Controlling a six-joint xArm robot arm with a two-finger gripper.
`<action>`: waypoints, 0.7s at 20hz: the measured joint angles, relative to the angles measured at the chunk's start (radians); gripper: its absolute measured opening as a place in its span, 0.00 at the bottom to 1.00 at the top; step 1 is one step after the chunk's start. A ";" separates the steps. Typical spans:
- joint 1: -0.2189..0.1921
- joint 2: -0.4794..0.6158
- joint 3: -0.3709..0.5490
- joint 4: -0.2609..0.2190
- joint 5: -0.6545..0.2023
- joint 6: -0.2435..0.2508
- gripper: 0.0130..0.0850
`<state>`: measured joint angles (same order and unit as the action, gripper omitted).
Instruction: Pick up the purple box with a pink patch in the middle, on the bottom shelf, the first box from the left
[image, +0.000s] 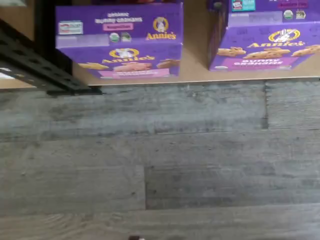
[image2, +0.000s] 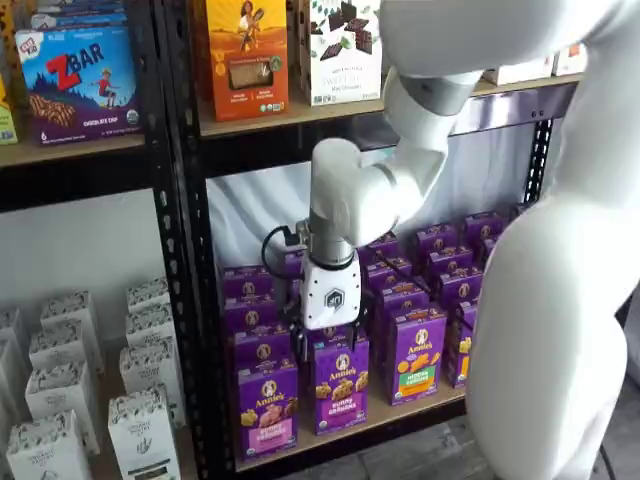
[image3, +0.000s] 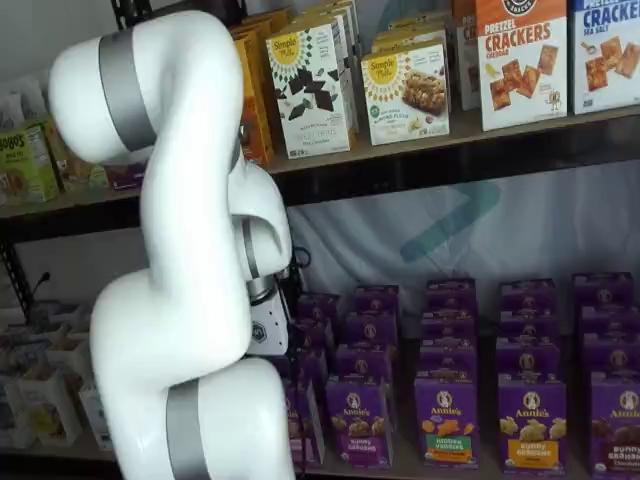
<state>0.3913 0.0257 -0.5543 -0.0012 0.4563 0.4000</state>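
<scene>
You see the upright purple cardboard carton with a pink band standing at the left end of the pale wooden bottom shelf, just beside a purple Bunny Grahams carton. The white-bodied tool hangs above them; its fingers stand open. Grey wood-grain floor planks lie below.
</scene>
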 joint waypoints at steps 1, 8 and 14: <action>-0.004 0.025 -0.017 -0.020 -0.003 0.014 1.00; -0.021 0.185 -0.105 0.014 -0.055 -0.035 1.00; -0.027 0.276 -0.150 0.049 -0.097 -0.075 1.00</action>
<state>0.3642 0.3013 -0.7046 0.0477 0.3594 0.3248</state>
